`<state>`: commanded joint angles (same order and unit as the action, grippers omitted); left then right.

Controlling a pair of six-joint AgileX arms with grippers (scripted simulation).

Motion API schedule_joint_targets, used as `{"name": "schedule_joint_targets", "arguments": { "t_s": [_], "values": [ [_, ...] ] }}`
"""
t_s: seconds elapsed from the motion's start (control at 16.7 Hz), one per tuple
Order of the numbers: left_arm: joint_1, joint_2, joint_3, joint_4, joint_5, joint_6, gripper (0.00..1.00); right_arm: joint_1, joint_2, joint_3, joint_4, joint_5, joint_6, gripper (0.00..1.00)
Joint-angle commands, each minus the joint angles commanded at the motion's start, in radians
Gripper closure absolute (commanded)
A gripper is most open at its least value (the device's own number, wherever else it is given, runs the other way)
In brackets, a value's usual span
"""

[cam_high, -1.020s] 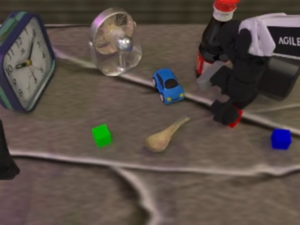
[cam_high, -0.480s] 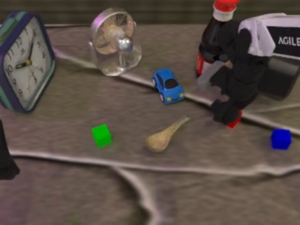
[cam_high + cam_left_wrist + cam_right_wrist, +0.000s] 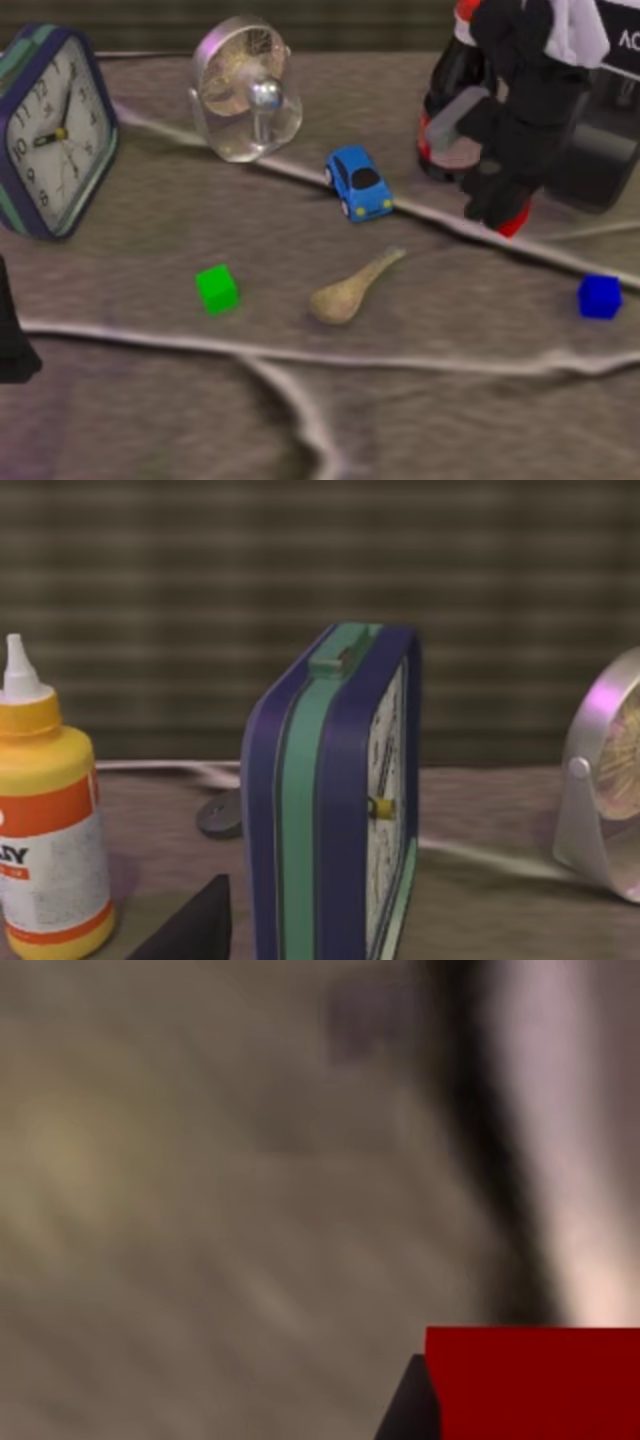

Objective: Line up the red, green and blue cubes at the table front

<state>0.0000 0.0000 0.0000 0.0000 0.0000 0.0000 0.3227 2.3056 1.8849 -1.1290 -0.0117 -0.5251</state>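
Red cube (image 3: 516, 222) gripped; green cube (image 3: 217, 289), blue cube (image 3: 599, 297) on table (image 3: 150, 400).

The right arm reaches in from the top view's right edge, its dark wrist bent down and the right gripper (image 3: 503, 212) pointing at the table, fingers clamped on the red cube (image 3: 514, 222), which shows just under the fingertips. In the right wrist view the cube (image 3: 535, 1380) sits right at the fingers. The left arm is parked at the left edge, only a dark part (image 3: 14, 345) showing.
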Motion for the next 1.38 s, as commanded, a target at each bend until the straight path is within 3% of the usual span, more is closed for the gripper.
{"name": "schedule_joint_targets", "arguments": {
  "t_s": [0.48, 0.66, 1.14, 1.38],
  "values": [
    [0.000, 0.000, 0.000, 0.000, 0.000, 0.000, 0.00, 0.033, -0.001, 0.021, -0.019, -0.001, -0.004, 1.00],
    [0.000, 0.000, 0.000, 0.000, 0.000, 0.000, 0.00, 0.156, 0.011, 0.054, -0.042, -0.001, -0.012, 1.00],
    [0.000, 0.000, 0.000, 0.000, 0.000, 0.000, 0.00, 0.603, 0.038, 0.152, -0.118, -0.006, -0.035, 1.00],
    [0.000, 0.000, 0.000, 0.000, 0.000, 0.000, 0.00, 0.677, 0.036, 0.168, -0.128, -0.005, -0.039, 1.00]
  ]
}}
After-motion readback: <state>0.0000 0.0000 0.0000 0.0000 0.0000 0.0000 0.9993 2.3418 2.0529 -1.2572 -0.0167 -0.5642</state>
